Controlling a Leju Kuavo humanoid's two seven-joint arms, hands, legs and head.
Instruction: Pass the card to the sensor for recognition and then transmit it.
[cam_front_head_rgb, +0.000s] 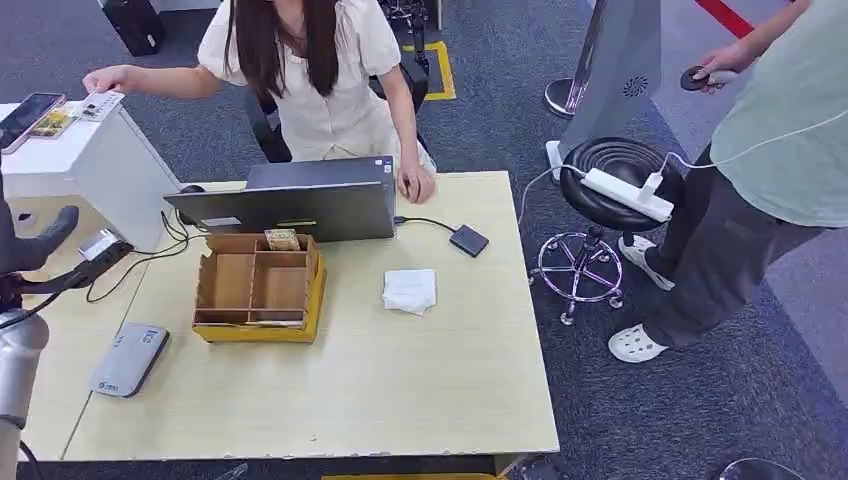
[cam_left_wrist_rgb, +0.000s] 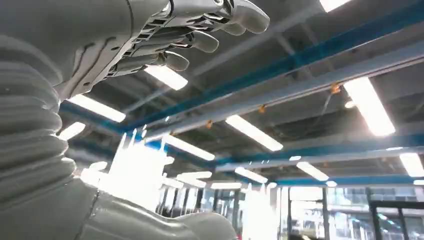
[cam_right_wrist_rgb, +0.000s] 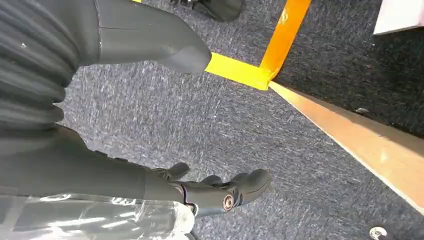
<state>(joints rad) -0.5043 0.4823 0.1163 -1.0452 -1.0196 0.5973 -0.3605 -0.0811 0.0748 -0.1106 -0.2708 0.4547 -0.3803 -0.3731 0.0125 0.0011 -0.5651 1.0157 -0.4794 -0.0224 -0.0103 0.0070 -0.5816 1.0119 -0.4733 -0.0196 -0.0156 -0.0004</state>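
The card (cam_front_head_rgb: 100, 106) lies on the white counter (cam_front_head_rgb: 90, 165) at the far left, under the outstretched hand (cam_front_head_rgb: 108, 78) of the seated person. The grey card sensor (cam_front_head_rgb: 130, 360) lies flat on the table's near left corner. My left hand (cam_front_head_rgb: 50, 255) is raised at the left edge, above the table and beyond the sensor. In the left wrist view this left hand (cam_left_wrist_rgb: 165, 40) has its palm turned to the ceiling, fingers apart and nothing in it. My right hand (cam_right_wrist_rgb: 215, 192) hangs over the carpet, fingers loose and holding nothing.
On the wooden table (cam_front_head_rgb: 400, 390) stand a cardboard divider box (cam_front_head_rgb: 260, 333), a laptop (cam_front_head_rgb: 300, 205), a white cloth (cam_front_head_rgb: 410, 290) and a small black device (cam_front_head_rgb: 468, 240). A phone (cam_front_head_rgb: 30, 115) lies on the counter. A stool with a power strip (cam_front_head_rgb: 620, 185) and a standing person (cam_front_head_rgb: 780, 150) are on the right.
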